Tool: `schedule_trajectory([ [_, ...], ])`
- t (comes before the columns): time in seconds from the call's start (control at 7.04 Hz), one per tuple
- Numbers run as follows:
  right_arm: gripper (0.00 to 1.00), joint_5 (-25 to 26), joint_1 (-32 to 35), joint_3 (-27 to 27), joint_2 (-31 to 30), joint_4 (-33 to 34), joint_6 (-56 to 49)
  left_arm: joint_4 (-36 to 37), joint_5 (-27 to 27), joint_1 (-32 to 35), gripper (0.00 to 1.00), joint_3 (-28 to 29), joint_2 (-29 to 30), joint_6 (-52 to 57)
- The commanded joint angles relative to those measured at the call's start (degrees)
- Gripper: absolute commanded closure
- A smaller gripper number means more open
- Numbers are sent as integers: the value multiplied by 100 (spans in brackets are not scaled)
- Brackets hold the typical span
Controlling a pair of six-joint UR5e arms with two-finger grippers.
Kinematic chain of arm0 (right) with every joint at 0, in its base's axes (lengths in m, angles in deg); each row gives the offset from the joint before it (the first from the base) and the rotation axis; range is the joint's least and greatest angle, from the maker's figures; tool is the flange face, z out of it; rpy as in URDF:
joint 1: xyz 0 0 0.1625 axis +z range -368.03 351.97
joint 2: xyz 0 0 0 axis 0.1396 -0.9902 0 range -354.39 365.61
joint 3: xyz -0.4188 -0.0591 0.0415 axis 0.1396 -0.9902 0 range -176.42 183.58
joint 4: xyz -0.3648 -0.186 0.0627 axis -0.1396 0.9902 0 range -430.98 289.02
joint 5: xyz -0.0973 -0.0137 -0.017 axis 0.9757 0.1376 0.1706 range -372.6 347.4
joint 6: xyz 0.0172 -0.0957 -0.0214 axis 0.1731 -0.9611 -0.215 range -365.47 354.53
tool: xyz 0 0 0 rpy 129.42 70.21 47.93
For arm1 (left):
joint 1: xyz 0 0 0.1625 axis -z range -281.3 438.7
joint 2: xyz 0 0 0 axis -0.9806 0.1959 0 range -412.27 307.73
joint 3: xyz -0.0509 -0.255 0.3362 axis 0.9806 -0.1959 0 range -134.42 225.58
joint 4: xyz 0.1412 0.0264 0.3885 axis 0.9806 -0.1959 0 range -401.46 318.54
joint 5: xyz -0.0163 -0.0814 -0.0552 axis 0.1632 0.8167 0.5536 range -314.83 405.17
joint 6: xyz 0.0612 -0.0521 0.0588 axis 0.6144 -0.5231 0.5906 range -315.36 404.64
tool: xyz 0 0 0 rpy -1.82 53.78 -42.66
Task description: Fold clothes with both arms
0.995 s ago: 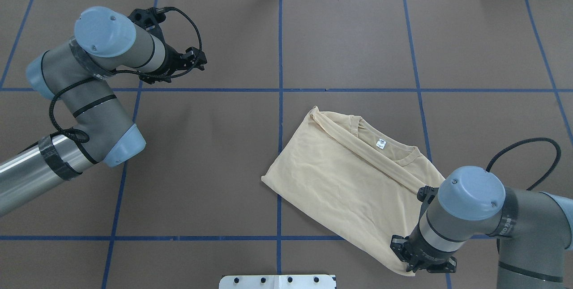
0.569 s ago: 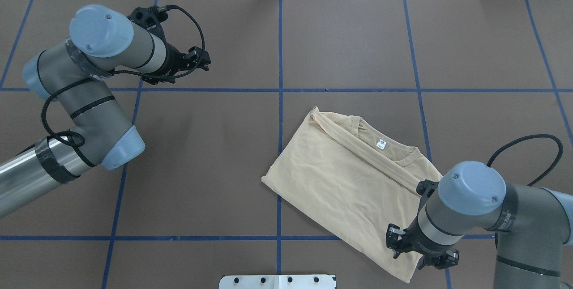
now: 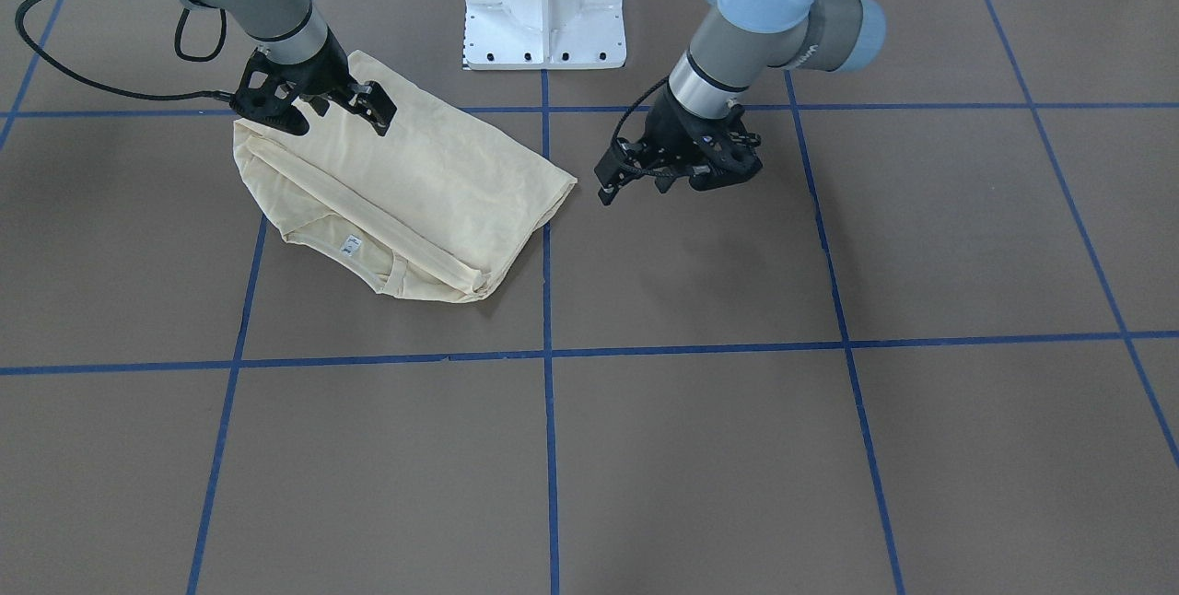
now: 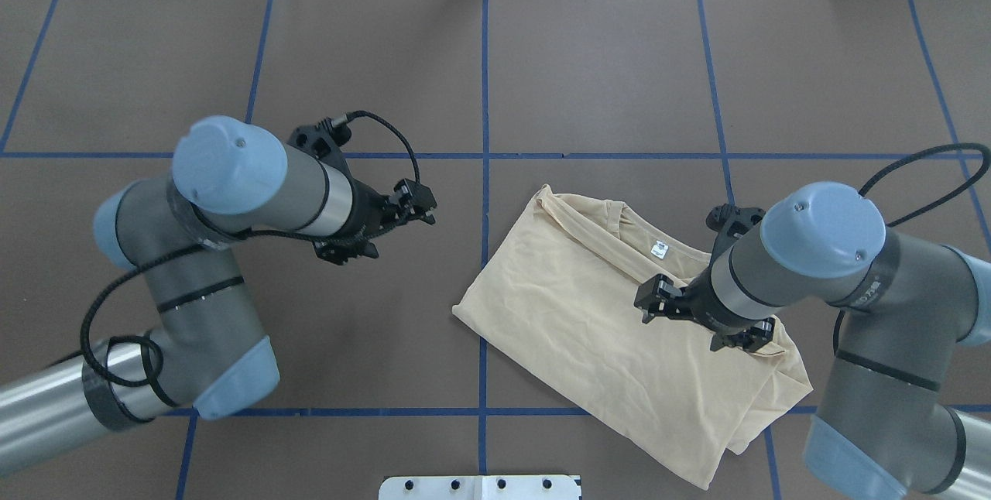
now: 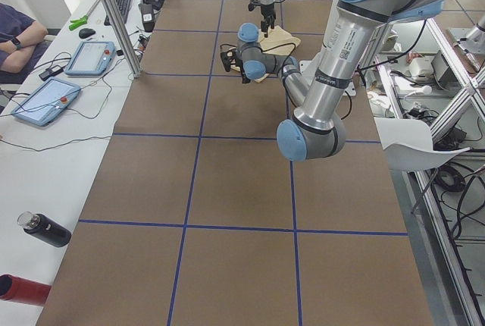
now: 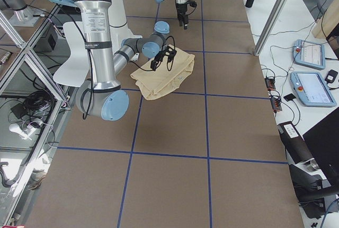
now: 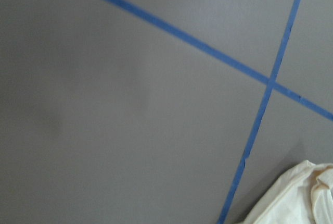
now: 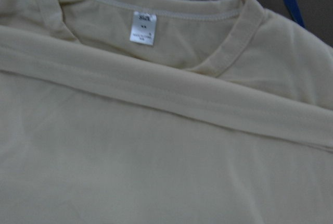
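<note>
The cream T-shirt (image 4: pixel 588 322) lies folded on the brown table (image 4: pixel 348 376), white neck label (image 8: pixel 143 27) up. The right gripper (image 3: pixel 327 116) hangs just over it, fingers spread wide, holding nothing. The left gripper (image 3: pixel 677 173) is over the table near the shirt. Its fingers seem apart and empty, but that is hard to see.

Left arm (image 4: pixel 186 291) and right arm (image 4: pixel 890 291): grey, blue-capped.
Both are grey tubes with rounded light-blue joint caps bearing small dark screws, polished silver sections, black bands and looping black braided cables; the left gripper (image 3: pixel 678 180) and right gripper (image 3: pixel 324 116) are black skeletal frames; the base (image 3: pixel 545 5) is white.
</note>
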Motion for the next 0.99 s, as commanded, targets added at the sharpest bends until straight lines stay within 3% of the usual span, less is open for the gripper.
schedule_trajectory([
  [0.0, 0, 67, 548, -83, 283, -4, -872, 32, -532, -907, 1, -20, 37, -1117],
  [0.43, 0, 14, 814, -92, 301, -30, -1342, 41, -690, -989, 2, 567, 334, -1306],
  [0.85, 0, 14, 823, -92, 310, -30, -1342, 41, -779, -910, 4, 596, 379, -1236],
])
